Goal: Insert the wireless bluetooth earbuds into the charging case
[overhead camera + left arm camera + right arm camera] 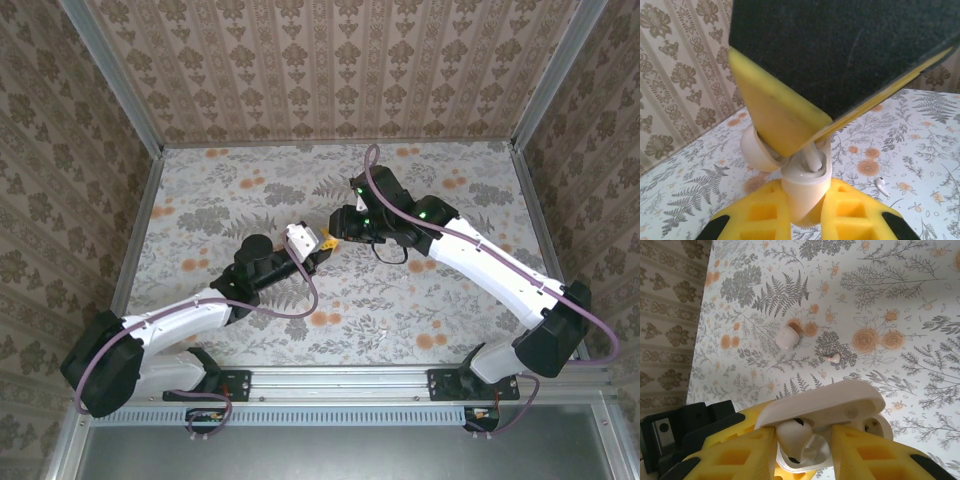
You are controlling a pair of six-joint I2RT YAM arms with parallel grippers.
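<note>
The left gripper (805, 200) clenched the charging case (807, 175), seemingly light and slippery, by its sides; the right gripper (802, 435) had its jaws apart around one tiny earbud (790, 439).

floral table (250, 180), patterned walls (300, 70)

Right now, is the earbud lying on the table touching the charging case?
Apart: left wrist view shows bare table between earbud and charging case.

One tiny white plastic earbud (812, 161) sits in the glossy white hinged charging case (807, 187). A second earbud (882, 186) lies on the flowered table (925, 145), to its right.
</note>
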